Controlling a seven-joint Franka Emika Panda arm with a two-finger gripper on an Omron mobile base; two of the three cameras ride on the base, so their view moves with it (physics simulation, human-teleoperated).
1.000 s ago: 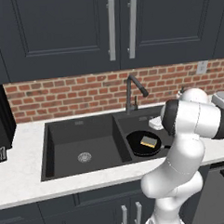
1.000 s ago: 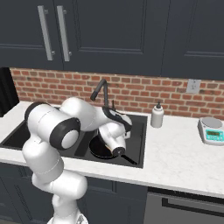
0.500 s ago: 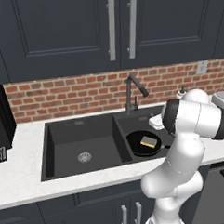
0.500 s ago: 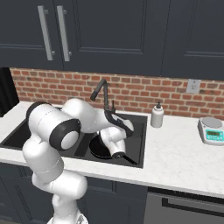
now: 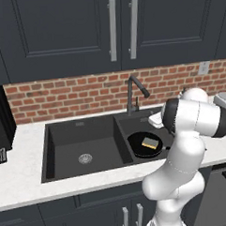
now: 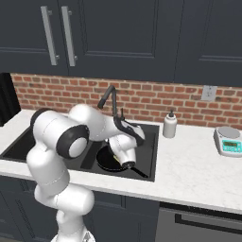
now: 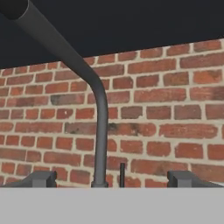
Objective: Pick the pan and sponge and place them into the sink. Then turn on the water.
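A: Item 1, gripper (image 7: 112,178): I read tips wide apart, nothing between, i.e. open. Item 2, faucet (image 7: 99,131): dead ahead, stem upright, thin lever (image 7: 122,174) just beside it.

B: Pan (image 5: 145,144), sponge (image 5: 150,142)?

A: Both in sink (image 5: 64,136), right basin; sponge lies in pan. Water: none seen. Base cams show the basin; hand cam gives faucet vs brick wall (image 7: 175,109).

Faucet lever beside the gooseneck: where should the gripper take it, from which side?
Probably the top of the thin dark upright lever, coming from the front, over the dark charcoal double-basin sink. It is a slim vertical rod just right of the dark gooseneck faucet stem in the hand view, red brick wall behind; the open gripper faces it, fingers either side.
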